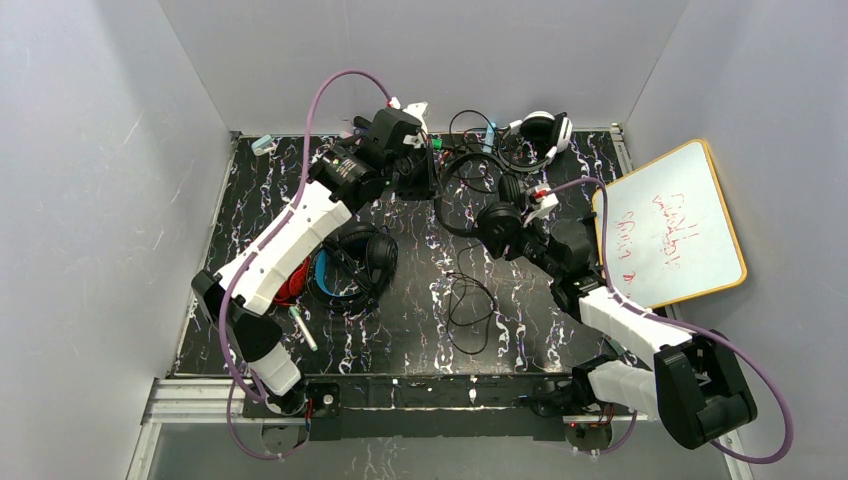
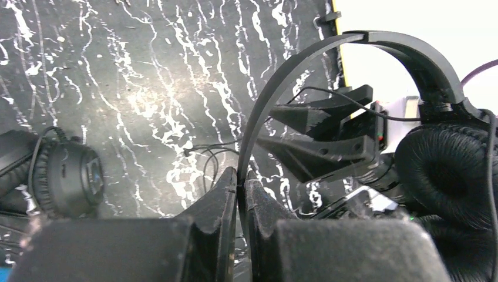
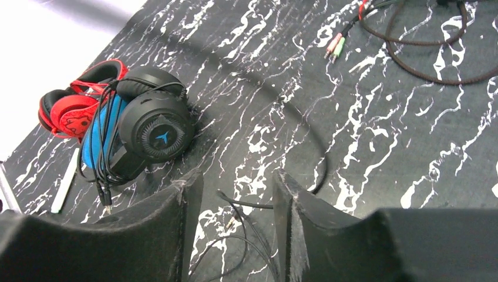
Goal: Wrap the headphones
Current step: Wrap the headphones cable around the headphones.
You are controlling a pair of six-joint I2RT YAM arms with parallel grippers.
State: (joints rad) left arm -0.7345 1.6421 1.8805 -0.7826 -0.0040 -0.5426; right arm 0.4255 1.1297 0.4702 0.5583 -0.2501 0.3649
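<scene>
The all-black headphones [image 1: 497, 222] are held up over the far middle of the mat. My left gripper [image 1: 425, 182] is shut on their thin headband [image 2: 305, 64], pinched between the fingertips in the left wrist view [image 2: 241, 176]. One ear pad [image 2: 446, 170] hangs to the right, next to my right gripper [image 1: 503, 238]. The right gripper [image 3: 235, 188] is open and empty, above the thin black cable [image 3: 305, 135] and its jack plug [image 3: 235, 222] lying on the mat. The black pair with blue headband [image 3: 150, 126] has its cable wound round it and lies against the red pair [image 3: 70, 106] at the left.
A white headset [image 1: 545, 130] and a brown braided cable [image 3: 423, 59] with pink and green plugs lie at the back. A whiteboard [image 1: 670, 225] leans at the right. A white marker [image 1: 303, 328] lies front left. Loose cable loops [image 1: 470, 300] lie mid-mat.
</scene>
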